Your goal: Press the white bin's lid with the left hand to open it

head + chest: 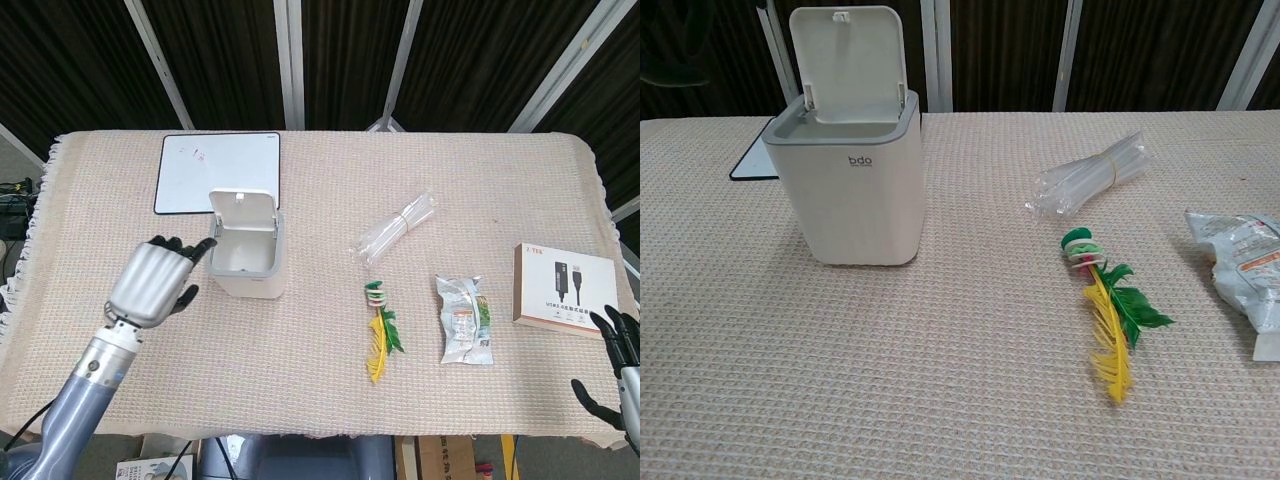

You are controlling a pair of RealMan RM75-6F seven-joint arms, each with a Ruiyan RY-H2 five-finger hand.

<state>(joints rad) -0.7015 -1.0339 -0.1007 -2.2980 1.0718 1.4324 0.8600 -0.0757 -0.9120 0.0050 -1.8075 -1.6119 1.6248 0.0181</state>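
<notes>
The white bin (246,262) (853,190) stands left of the table's middle with its lid (242,211) (847,64) swung up, upright at the back. My left hand (153,282) hovers just left of the bin, fingers spread, holding nothing and not touching it; the chest view shows only part of it, dark and blurred, at the top left edge. My right hand (618,353) hangs open at the table's front right corner, above the cloth.
A whiteboard (218,172) lies behind the bin. A clear tube bundle (398,226), a yellow-green feather toy (381,333), a snack packet (465,320) and a cable box (565,287) lie to the right on the woven cloth (300,350).
</notes>
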